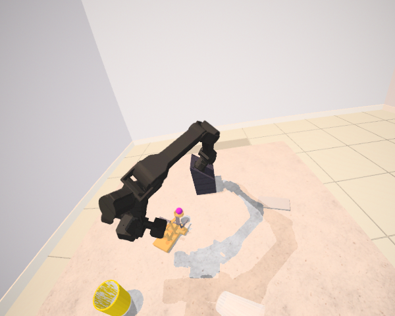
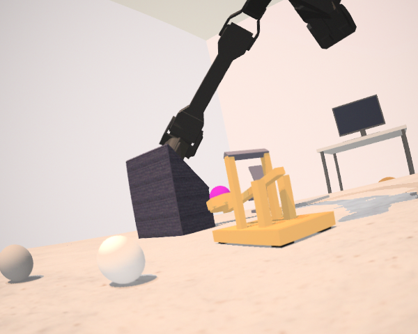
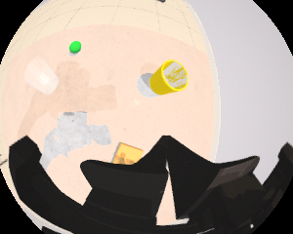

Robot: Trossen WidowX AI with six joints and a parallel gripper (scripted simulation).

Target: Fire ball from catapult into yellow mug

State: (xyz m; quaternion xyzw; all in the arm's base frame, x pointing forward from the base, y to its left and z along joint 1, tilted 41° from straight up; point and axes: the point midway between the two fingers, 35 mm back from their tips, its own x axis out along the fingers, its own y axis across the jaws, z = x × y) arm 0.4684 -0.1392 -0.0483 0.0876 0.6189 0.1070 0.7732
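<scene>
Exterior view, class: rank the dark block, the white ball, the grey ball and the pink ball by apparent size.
1. Dark block
2. White ball
3. Grey ball
4. Pink ball, partly hidden and farther away, so its true rank is unsure.

A pale pink mottled mat [image 1: 326, 258] lies on the beige tiled floor [image 1: 367, 143]. On the mat stand an orange wooden catapult [image 1: 170, 234] near the centre, a dark purple block [image 1: 203, 180] above it, and a yellow mug [image 1: 110, 299] standing upright at lower left. In the exterior view, a white sphere [image 2: 120, 259] and a grey-beige sphere [image 2: 15, 262] rest at lower left
</scene>
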